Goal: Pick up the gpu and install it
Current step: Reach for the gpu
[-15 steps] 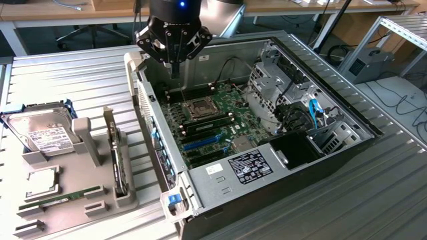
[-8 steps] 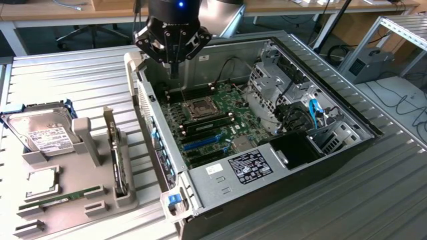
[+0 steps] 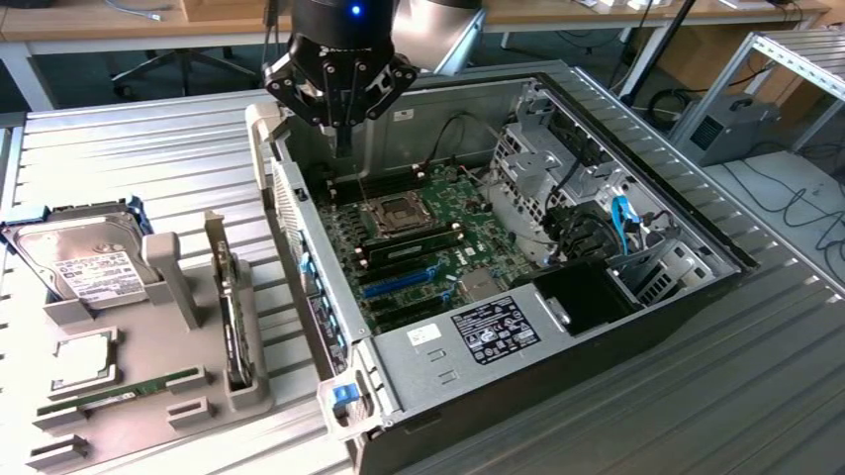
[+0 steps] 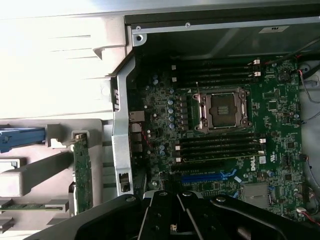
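Hovering over open case (image 3: 528, 396), claw (image 3: 340, 134) pressed together, holding nothing; gpu (image 3: 235, 322) standing on edge in holder tray (image 3: 251, 391) on surface (image 3: 158, 148), well apart from claw. Risk: claw coming down unopened, striking card's edge or motherboard (image 3: 436, 223).

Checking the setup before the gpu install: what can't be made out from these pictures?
- gpu: exterior view, edge-on in the grey holder, faces hidden.
- Expansion slots: wrist view, some covered by the gripper.
- Hard drive label: exterior view, text too small.
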Available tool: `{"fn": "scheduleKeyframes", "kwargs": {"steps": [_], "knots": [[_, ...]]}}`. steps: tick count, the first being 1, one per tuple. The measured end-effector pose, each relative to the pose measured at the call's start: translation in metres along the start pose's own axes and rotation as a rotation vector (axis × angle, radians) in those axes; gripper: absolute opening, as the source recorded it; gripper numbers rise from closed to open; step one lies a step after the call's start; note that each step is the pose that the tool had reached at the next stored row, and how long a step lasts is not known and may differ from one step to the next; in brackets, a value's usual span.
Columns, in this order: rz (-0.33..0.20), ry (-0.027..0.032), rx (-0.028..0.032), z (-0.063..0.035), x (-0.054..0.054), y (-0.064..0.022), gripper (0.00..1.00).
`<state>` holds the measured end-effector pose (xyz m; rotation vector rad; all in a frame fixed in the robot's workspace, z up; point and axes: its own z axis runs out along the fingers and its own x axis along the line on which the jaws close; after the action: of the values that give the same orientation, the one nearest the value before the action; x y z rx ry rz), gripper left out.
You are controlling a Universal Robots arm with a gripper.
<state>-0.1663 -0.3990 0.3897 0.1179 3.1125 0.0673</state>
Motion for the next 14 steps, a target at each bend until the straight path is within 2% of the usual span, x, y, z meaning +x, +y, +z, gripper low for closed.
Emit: {"fn": "scheduleKeyframes", "kwargs": {"steps": [14], "knots": [[0.0, 0.0, 0.0001, -0.0001, 0.0064, -0.0005, 0.11]]}}
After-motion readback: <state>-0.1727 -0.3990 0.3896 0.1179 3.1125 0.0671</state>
